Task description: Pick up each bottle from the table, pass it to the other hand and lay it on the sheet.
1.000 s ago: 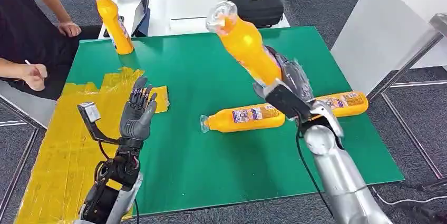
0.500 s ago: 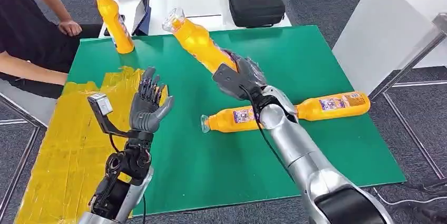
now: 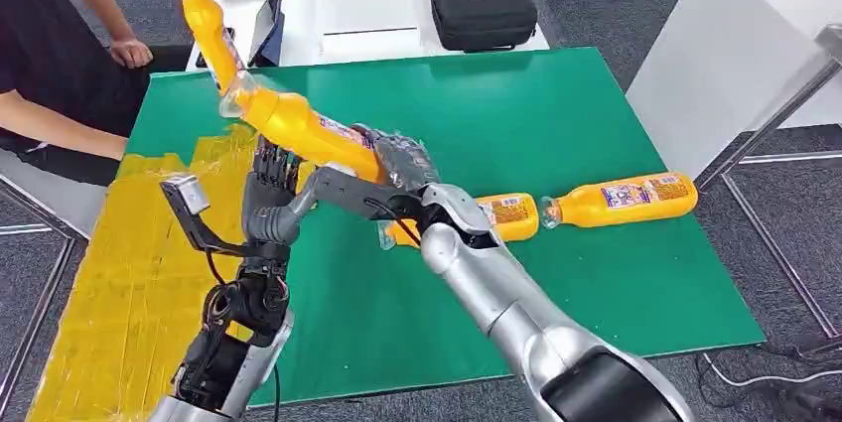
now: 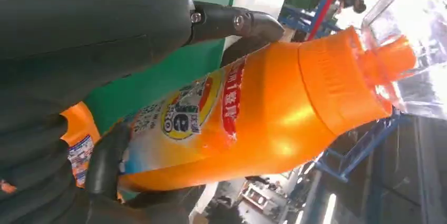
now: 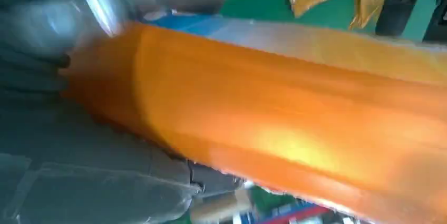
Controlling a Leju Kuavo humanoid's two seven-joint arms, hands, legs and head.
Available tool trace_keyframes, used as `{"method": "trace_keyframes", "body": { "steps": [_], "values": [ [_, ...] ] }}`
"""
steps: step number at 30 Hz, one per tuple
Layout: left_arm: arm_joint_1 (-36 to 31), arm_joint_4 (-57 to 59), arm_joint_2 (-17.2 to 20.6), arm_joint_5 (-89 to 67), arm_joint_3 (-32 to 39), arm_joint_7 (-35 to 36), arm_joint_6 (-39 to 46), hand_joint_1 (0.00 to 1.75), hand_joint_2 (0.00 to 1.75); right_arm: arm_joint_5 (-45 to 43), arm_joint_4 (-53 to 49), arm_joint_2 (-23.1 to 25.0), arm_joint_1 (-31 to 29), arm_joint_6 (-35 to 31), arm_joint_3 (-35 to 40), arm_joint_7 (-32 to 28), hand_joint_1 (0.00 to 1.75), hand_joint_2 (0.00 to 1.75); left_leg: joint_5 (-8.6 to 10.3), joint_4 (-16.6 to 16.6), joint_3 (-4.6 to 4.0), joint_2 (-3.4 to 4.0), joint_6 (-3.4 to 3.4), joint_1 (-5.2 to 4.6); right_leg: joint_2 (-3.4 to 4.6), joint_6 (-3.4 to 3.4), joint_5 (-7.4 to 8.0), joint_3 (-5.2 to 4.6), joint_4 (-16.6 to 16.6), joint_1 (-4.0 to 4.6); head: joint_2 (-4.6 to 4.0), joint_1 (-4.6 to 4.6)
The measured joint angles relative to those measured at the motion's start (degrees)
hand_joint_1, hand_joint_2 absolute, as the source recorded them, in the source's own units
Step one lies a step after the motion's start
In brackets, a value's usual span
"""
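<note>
From the head view the right hand (image 3: pixel 392 159) grips the base end of an orange bottle (image 3: pixel 298 127) and holds it tilted above the green table (image 3: pixel 596 273), neck pointing toward the upright bottle (image 3: pixel 210 35) at the far left corner. The left hand (image 3: pixel 273 199) stands raised just under the held bottle's middle, fingers pointing up; whether they touch it cannot be told from here. The left wrist view settles more: the label and ribbed orange shoulder pass in front of the open hand, with a dark finger (image 4: pixel 232 21) over one side and the thumb (image 4: pixel 105 161) curling at the other, but the left hand does not yet hold the bottle. The right wrist view is blurred, showing the orange body against the grey palm (image 5: pixel 105 182). Two lying bottles (image 3: pixel 506 215) (image 3: pixel 621 199) rest on the table beyond the right arm, and the yellow sheet (image 3: pixel 109 273) lies at the left.
</note>
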Motion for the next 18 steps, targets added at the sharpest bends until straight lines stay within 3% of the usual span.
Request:
{"method": "trace_keyframes", "body": {
  "steps": [4,7,18],
  "values": [
    [0.13,-0.22,0.17,3.67,1.18,1.1,-0.59,0.0,1.75,12.2,0.26,0.9,1.1,-8.2,6.71,5.54,1.75,1.75,-0.01,0.0,-0.02,0.03,-0.01,0.0,0.02,0.0,0.0,-0.04,0.0,-0.01,0.0,-0.06],
    [1.35,-1.25,0.13,6.65,1.44,2.06,-1.68,0.0,1.75,16.87,0.0,1.18,2.03,-9.59,9.97,6.86,1.75,1.75,-0.01,0.0,-0.05,0.02,-0.01,-0.01,0.02,-0.01,0.0,-0.08,-0.01,-0.01,0.0,0.04],
    [2.99,-3.61,-0.04,11.28,1.42,4.24,-3.02,0.0,1.75,17.31,-1.53,1.66,3.06,-9.24,13.27,7.82,1.75,1.75,-0.01,0.0,-0.09,0.04,-0.02,-0.01,0.03,-0.01,0.0,-0.16,-0.02,-0.02,0.0,0.0]
  ]
}}
